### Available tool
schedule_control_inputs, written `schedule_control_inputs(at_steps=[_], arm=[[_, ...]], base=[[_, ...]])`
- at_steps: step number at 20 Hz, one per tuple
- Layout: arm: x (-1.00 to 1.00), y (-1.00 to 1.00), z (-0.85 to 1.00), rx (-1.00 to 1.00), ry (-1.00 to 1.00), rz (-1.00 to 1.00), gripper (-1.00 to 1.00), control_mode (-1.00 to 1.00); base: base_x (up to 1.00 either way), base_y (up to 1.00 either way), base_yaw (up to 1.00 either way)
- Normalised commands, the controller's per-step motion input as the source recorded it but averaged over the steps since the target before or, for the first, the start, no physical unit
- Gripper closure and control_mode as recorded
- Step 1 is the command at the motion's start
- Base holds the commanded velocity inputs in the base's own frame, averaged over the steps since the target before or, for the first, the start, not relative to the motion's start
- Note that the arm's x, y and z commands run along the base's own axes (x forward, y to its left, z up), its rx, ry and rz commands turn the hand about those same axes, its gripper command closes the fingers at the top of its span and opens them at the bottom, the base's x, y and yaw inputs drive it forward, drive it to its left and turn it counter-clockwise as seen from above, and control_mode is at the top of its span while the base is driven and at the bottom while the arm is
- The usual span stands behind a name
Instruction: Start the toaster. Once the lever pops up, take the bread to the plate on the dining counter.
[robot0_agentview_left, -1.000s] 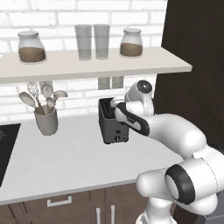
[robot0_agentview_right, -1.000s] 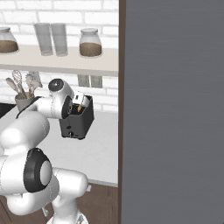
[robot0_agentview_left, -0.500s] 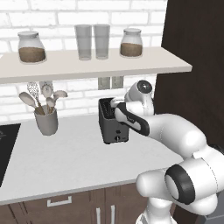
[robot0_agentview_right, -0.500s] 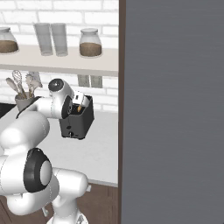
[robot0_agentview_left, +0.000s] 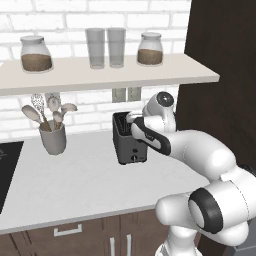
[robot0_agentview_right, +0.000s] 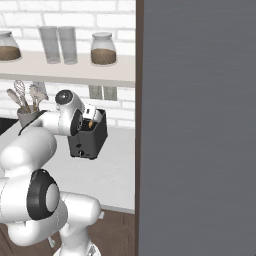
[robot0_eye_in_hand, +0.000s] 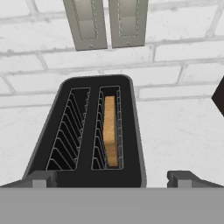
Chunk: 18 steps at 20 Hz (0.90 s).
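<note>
The dark grey toaster (robot0_agentview_left: 129, 146) (robot0_agentview_right: 85, 142) (robot0_eye_in_hand: 133, 144) stands on the white worktop near the brick wall. One tan slice of bread (robot0_eye_in_hand: 110, 131) sits sunk in its right-hand slot in the hand view; the other slot is empty. A bit of the bread (robot0_agentview_right: 90, 125) peeks out in the right base view. My gripper (robot0_eye_in_hand: 111, 179) (robot0_agentview_left: 136, 128) hovers just above the toaster's top, looking down into the slots. It is open, its fingertips (robot0_eye_in_hand: 40, 179) spread wider than the toaster, holding nothing. The plate and the dining counter are out of view.
A grey utensil cup (robot0_agentview_left: 52, 137) stands left of the toaster, a black cooktop (robot0_agentview_left: 7, 167) further left. A shelf (robot0_agentview_left: 110, 75) with jars and glasses hangs overhead. A tall dark cabinet (robot0_agentview_left: 220, 75) (robot0_agentview_right: 200, 125) walls off the right. Wall sockets (robot0_eye_in_hand: 105, 22) sit behind the toaster.
</note>
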Motion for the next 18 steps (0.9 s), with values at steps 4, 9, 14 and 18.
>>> schedule_control_inputs(at_steps=[4,9,14,18], arm=[[0.0,0.0,0.0,0.0,0.0,0.0,-1.0,-1.0],[0.0,0.0,0.0,0.0,0.0,0.0,-1.0,-1.0],[0.0,0.0,0.0,0.0,0.0,0.0,-1.0,-1.0],[0.0,0.0,0.0,0.0,0.0,0.0,-1.0,-1.0]], base=[[0.0,0.0,0.0],[0.0,0.0,0.0],[0.0,0.0,0.0],[0.0,0.0,0.0]])
